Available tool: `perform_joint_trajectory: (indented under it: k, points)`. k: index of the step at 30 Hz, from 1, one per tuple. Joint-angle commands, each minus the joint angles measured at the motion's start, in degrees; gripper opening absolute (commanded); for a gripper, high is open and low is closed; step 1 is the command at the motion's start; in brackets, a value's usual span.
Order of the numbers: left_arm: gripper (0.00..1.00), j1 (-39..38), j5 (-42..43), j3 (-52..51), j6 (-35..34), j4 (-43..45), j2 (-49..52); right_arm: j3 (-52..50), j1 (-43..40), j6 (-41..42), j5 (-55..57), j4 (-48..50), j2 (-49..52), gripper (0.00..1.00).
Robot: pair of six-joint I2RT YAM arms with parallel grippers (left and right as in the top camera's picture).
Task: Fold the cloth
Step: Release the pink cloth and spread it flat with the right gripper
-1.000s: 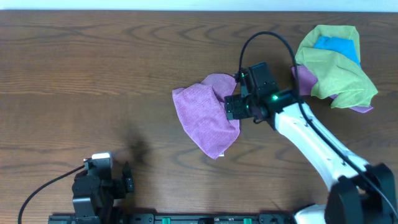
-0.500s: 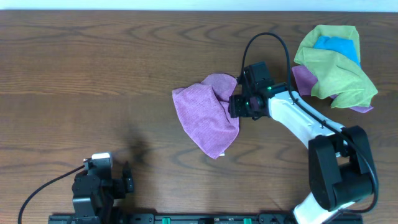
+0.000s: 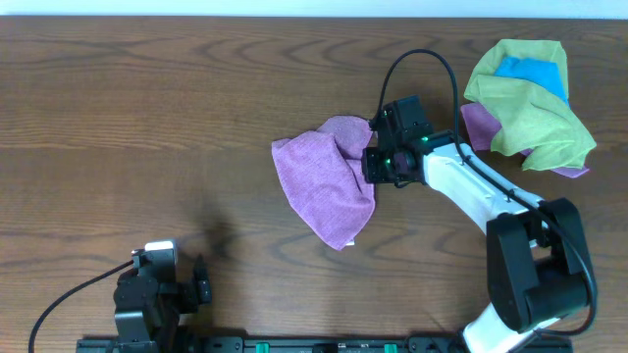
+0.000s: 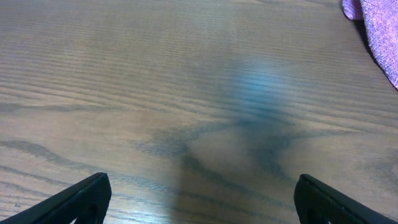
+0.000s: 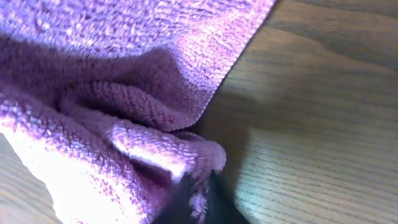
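Observation:
A crumpled purple cloth point(image 3: 329, 184) lies on the wooden table a little right of centre. My right gripper point(image 3: 374, 163) sits at its right edge, shut on a fold of the cloth point(image 5: 124, 112); in the right wrist view the two dark fingertips point(image 5: 180, 199) pinch a purple ridge between them. My left gripper point(image 3: 157, 284) rests at the near left edge of the table, far from the cloth. Its fingers point(image 4: 81, 199) stand wide open over bare wood, with only a corner of the cloth point(image 4: 379, 31) showing at the upper right.
A heap of other cloths, green point(image 3: 535, 108), blue point(image 3: 530, 71) and purple, lies at the far right of the table, close behind the right arm point(image 3: 471, 201). A black cable point(image 3: 417, 61) loops above the right wrist.
The right gripper has closed on the cloth's right edge, pinching a fold. The right arm swung in earlier and has since come down a little. The left arm has not moved.

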Motion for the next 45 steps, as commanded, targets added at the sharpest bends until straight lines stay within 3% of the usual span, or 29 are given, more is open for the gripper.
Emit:
perform_joint_trajectory:
  k: [1, 4, 11, 16, 17, 18, 19, 21, 25, 39, 45]
  points:
    - [0.95, -0.24, -1.29, -0.76, 0.96, -2.73, -0.35, 0.81, -0.20, -0.09, -0.59, -0.11, 0.24, 0.01]
    - [0.95, -0.24, -1.29, -0.76, 0.96, -2.73, -0.35, 0.83, -0.31, 0.17, 1.44, -1.46, -0.87, 0.01]
    - [0.95, -0.24, -1.29, -0.76, 0.96, -2.73, -0.37, 0.83, -0.31, 8.13, 21.40, -14.99, -10.38, 0.01]
    - [0.95, -0.24, -1.29, -0.76, 0.96, -2.73, -0.35, 0.83, -0.31, 10.19, 23.91, -26.03, -18.27, 0.01]
    - [0.95, -0.24, -1.29, -0.76, 0.96, -2.73, -0.37, 0.83, -0.31, 10.51, 23.96, -27.74, -18.97, 0.08]
    - [0.95, -0.24, -1.29, -0.76, 0.96, -2.73, -0.35, 0.83, -0.31, 10.73, 23.96, -29.77, -19.56, 0.21]
    - [0.95, -0.24, -1.29, -0.76, 0.96, -2.73, -0.35, 0.83, -0.31, 10.88, 23.96, -31.61, -19.89, 0.42]
    - [0.95, -0.24, -1.29, -0.76, 0.96, -2.73, -0.37, 0.83, -0.31, 12.24, 25.35, -34.95, -19.91, 0.63]
    - [0.95, -0.24, -1.29, -0.76, 0.96, -2.73, -0.37, 0.83, -0.31, 14.40, 29.31, -36.70, -19.91, 0.73]
    - [0.95, -0.24, -1.70, -0.76, 1.42, -2.67, -0.37, 0.83, -1.70, 13.86, 28.50, -30.49, -19.91, 0.73]
    - [0.95, -0.24, -0.76, -0.76, 1.38, -1.99, -0.35, -0.81, -7.82, 9.40, 23.32, -27.19, -19.91, 0.70]
